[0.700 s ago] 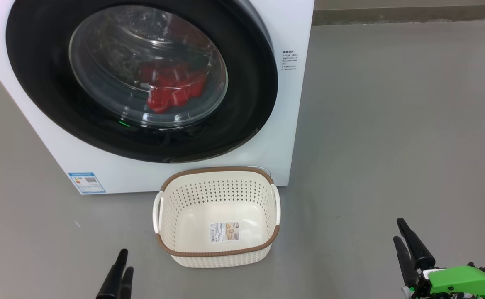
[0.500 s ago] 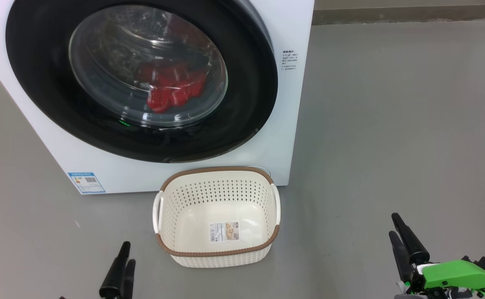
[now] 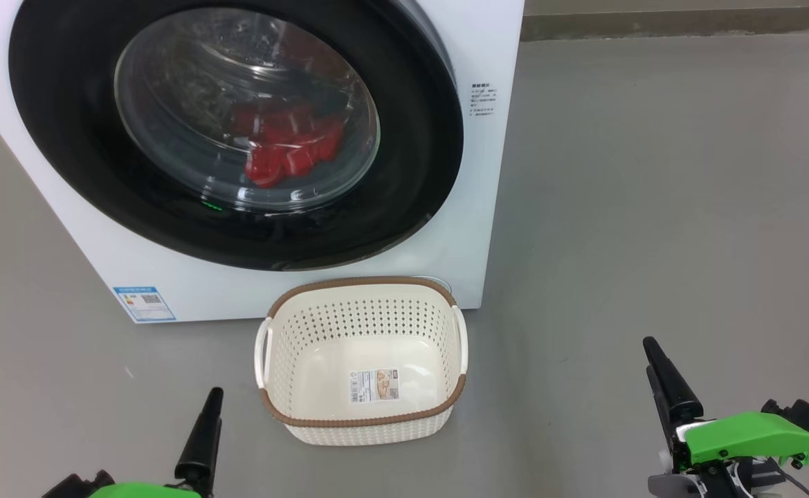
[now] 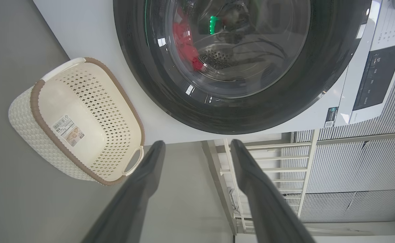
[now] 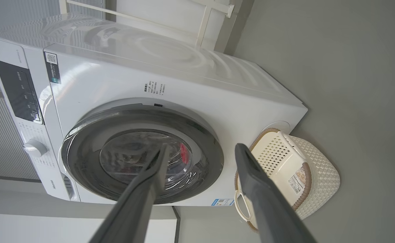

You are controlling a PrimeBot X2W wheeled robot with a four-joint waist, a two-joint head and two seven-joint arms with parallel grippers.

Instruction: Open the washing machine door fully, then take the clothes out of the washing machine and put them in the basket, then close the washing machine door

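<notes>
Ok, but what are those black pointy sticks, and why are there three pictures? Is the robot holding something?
The sticks are the robot's fingers. It has two arms, and each ends in a gripper, a simple hand with two long fingers. One picture comes from a camera on its head, looking down at the floor. The other two come from cameras on its wrists, so they look tilted. One looks along the left gripper, the other along the right gripper. Both are open and hold nothing. In front stands a white washer with its round door shut. Through it you can see red clothes. On the floor, right by the washer, sits a basket with no clothes in it.
</notes>
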